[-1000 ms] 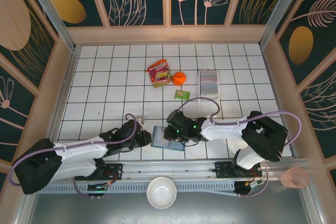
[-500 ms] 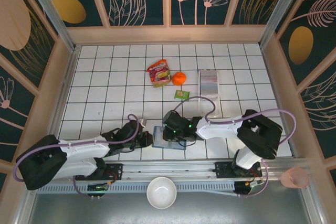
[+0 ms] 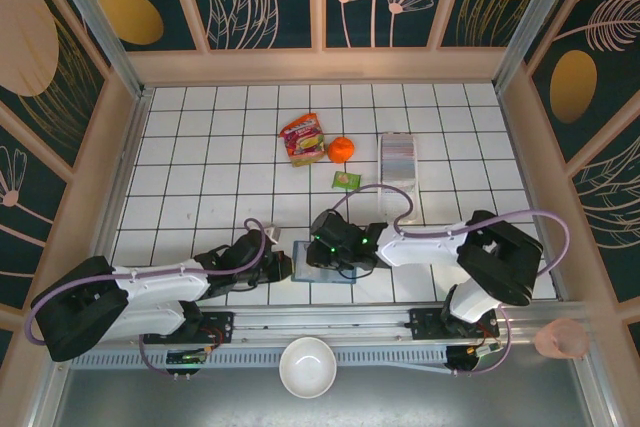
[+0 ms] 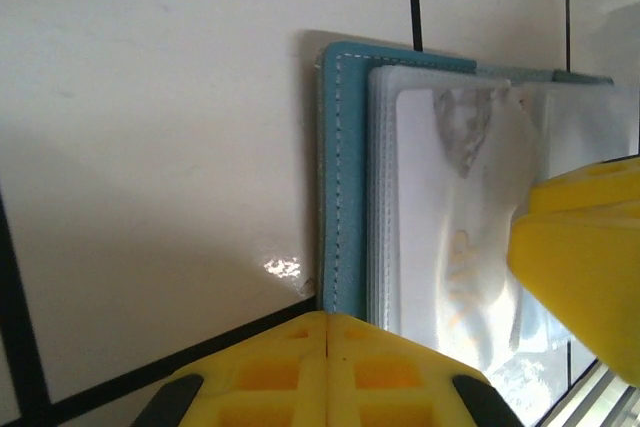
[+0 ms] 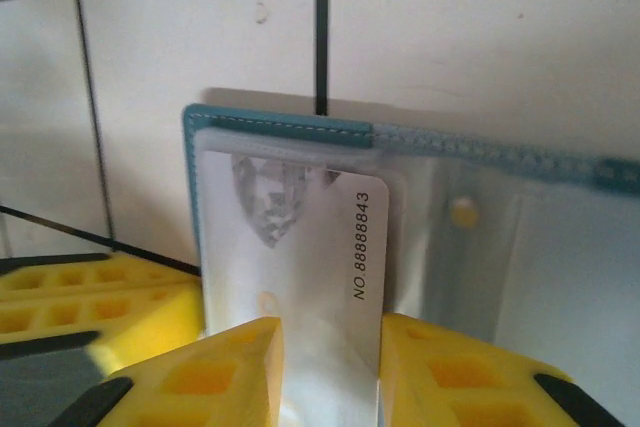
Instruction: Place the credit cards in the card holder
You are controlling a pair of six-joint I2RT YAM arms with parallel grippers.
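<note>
One card (image 5: 300, 247), under the part-open right pincer (image 5: 330, 345), is partly inside the card holder (image 3: 305, 265) lying open near the bench (image 3: 200, 197) front edge: slide it flat and leftward while the closed left pincer (image 4: 328, 335) braces the holder's left edge.

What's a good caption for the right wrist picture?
Part-open right gripper over a white card in the open teal card holder.

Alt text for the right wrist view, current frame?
The part-open right gripper is over a white card printed NO.88888843, its far end at the clear sleeves of the open teal card holder. The holder lies flat on white tile with black grout lines.
</note>
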